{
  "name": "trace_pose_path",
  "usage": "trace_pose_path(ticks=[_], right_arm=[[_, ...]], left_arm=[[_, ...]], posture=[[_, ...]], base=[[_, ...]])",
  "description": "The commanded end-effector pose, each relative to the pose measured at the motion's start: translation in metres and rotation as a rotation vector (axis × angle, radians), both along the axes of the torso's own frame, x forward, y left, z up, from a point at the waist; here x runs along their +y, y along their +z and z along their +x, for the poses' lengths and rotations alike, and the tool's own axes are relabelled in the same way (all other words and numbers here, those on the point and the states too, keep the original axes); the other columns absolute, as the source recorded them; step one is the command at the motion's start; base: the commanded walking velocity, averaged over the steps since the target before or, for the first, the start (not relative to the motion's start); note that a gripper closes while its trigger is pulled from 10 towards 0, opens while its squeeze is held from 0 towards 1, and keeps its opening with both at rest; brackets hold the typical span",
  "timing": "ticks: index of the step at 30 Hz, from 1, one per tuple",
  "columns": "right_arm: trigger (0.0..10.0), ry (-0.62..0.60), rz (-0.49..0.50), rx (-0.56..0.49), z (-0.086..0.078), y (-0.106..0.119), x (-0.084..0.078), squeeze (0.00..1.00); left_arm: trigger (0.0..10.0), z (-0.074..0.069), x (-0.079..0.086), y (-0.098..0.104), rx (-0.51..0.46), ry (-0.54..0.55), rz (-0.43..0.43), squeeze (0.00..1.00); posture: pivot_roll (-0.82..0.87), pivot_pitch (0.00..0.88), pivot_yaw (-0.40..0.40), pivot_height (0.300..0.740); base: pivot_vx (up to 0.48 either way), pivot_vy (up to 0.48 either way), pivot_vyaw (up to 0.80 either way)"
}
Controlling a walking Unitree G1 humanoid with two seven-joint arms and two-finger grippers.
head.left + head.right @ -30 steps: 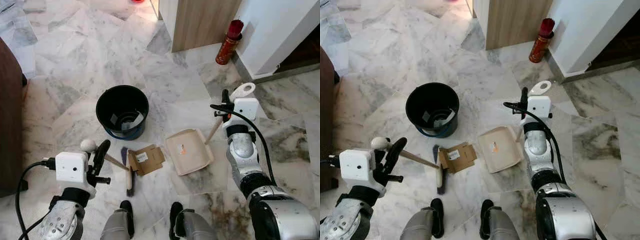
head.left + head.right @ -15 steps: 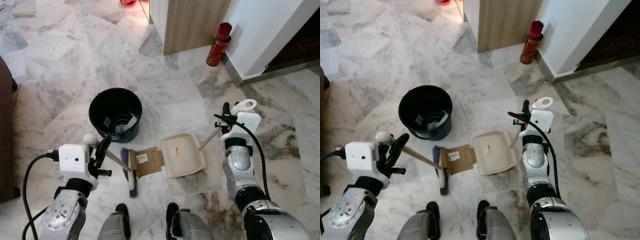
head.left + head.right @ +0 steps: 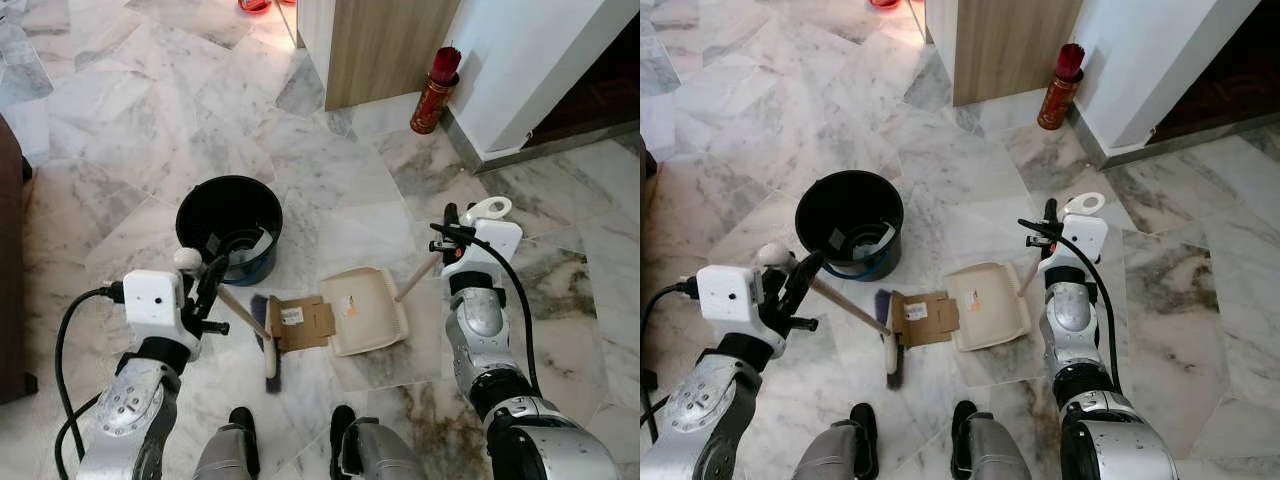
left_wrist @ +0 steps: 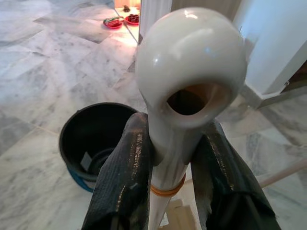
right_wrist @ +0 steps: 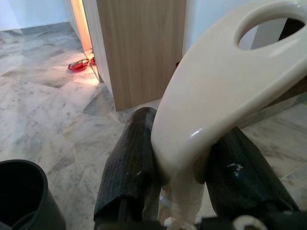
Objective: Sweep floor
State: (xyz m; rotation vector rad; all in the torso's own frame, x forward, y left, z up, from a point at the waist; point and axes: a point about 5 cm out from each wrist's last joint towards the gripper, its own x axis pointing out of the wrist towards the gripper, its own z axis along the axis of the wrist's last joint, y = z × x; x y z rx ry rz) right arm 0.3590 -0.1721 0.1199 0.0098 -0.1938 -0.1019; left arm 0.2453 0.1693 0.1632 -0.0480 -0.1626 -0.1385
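The long-handled broom (image 3: pixel 262 335) lies with its dark bristles on the grey-veined marble floor (image 3: pixel 130 120), touching the edge of a flattened brown cardboard piece (image 3: pixel 304 323). The left claw (image 4: pixel 165 158) is clamped tight on the broom's cream ball-shaped handle end. The right claw (image 5: pixel 180 172) grips the looped handle of a cream plastic dustpan (image 3: pixel 364 311), whose lip meets the cardboard. A black round bucket (image 3: pixel 229 225) stands just beyond the broom.

Probably a home: marble floor (image 3: pixel 150 120), wooden door (image 3: pixel 385 45), black bucket (image 3: pixel 229 228).
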Motion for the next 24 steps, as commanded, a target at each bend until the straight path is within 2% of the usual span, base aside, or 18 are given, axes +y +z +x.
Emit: trace_pose_path(ticks=[1,11,24], right_arm=[[10.0,0.055,0.054,0.204,-0.015,-0.044,0.016,0.00],[10.0,0.067,0.073,0.200,-0.011,-0.039,0.020,0.00],[10.0,0.056,0.136,0.218,-0.003,-0.032,0.024,0.00]], left_arm=[[10.0,0.001,-0.007,-0.002,0.011,-0.051,-0.063,0.00],[10.0,0.006,-0.006,0.001,0.000,-0.068,-0.097,0.00],[10.0,0.019,-0.003,0.010,-0.041,-0.080,-0.129,0.00]], posture=[[0.19,0.378,-0.072,0.740],[0.20,0.367,-0.073,0.740],[0.21,0.284,-0.069,0.740]], base=[[0.000,0.000,0.00],[0.000,0.000,0.00],[0.000,0.000,0.00]])
